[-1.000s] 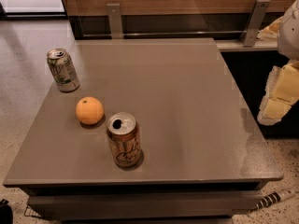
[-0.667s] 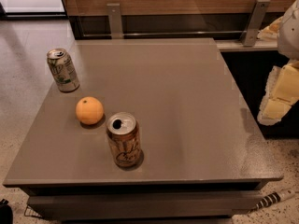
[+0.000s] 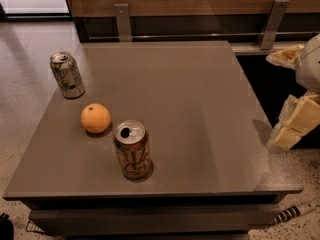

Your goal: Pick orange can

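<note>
Grey square table (image 3: pixel 200 109) with three things on it.
The orange can (image 3: pixel 132 149) stands upright near the front edge, left of centre. A round orange fruit (image 3: pixel 95 118) sits just beside it, farther left, and a green-and-white can (image 3: pixel 67 75) stands by the far left edge. The claw (image 3: pixel 295 121) hangs off the table's right side.

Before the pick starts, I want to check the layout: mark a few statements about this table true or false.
1. The orange can stands upright near the table's front edge. True.
2. The gripper holds the orange can. False: it is beyond the table's right edge, far from the can.
3. The orange fruit sits between the two cans. True.
4. The green-and-white can lies on its side. False: it stands upright at the back left.
</note>
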Robot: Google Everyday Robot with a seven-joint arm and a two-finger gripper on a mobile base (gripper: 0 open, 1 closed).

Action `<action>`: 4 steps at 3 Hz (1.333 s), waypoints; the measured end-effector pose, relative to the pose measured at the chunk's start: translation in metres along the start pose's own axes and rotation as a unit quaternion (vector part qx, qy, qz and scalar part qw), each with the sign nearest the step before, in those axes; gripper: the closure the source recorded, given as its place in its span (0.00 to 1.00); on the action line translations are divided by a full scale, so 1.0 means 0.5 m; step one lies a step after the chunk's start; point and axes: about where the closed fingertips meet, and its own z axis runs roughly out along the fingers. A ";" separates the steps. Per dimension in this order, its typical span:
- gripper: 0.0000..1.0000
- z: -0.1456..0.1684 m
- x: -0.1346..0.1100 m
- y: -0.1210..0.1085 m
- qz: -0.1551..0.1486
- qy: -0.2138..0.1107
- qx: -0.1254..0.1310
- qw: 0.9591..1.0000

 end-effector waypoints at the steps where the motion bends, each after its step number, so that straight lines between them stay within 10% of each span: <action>1: 0.00 0.042 -0.013 0.032 -0.008 -0.091 -0.015 0.996; 2: 0.00 0.110 -0.053 0.071 -0.031 -0.203 -0.037 0.978; 3: 0.00 0.132 -0.129 0.109 -0.048 -0.321 -0.064 0.944; 4: 0.00 0.112 -0.208 0.131 -0.041 -0.427 -0.086 0.899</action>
